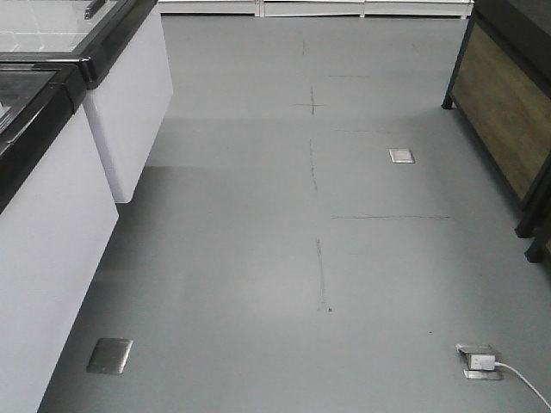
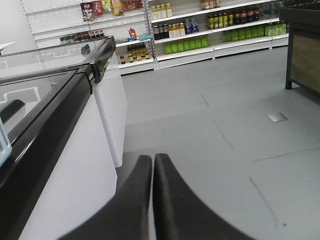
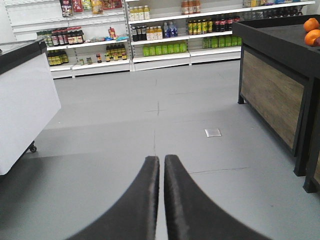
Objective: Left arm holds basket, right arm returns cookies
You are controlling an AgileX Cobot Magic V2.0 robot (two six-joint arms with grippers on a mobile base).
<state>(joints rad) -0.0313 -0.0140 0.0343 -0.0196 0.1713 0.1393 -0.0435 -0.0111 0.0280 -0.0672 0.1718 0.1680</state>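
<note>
In the left wrist view, the left gripper (image 2: 152,157) sits at lower centre over the grey floor (image 2: 225,125), its jaws pressed nearly together on nothing. The right gripper (image 3: 161,159) is the same, narrow and empty. A light blue sliver, seemingly the basket (image 2: 3,145), shows at the far left edge above the freezer (image 2: 75,165).

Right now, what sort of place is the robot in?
Most likely a supermarket, or a mock one: wall shelves stocked with bottled drinks, a glass-topped chest freezer along the aisle, and oranges on a dark display stand.
</note>
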